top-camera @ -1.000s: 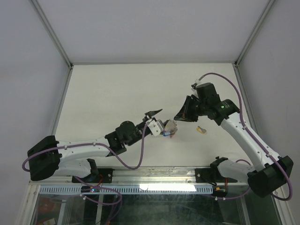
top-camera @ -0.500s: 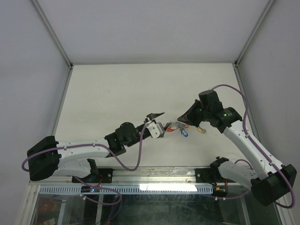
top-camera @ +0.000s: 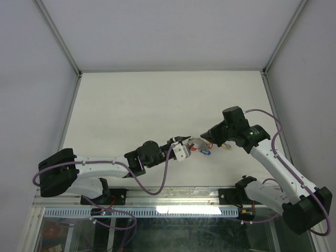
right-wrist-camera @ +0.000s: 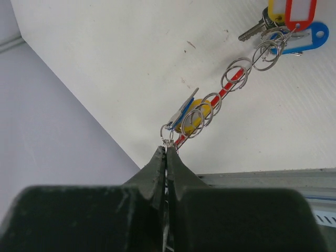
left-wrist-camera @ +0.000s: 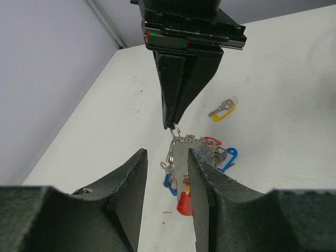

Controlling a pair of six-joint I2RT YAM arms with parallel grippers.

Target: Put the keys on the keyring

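While right gripper (right-wrist-camera: 166, 149) pinches keyring, several keys threaded on it (right-wrist-camera: 223, 93).

Silvery keys (right-wrist-camera: 252, 30) carry blue, yellow and red tags (right-wrist-camera: 310, 39), the keyring (right-wrist-camera: 221, 96) shows red, on a white table (right-wrist-camera: 105, 52).

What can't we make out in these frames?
- Top view: keys too small to count, crowded by left gripper and right gripper.
- Right wrist: tagged bunch cut off by the top edge.
- Left wrist: keyring lower end partly hidden behind the left gripper's finger; contact with it unclear.
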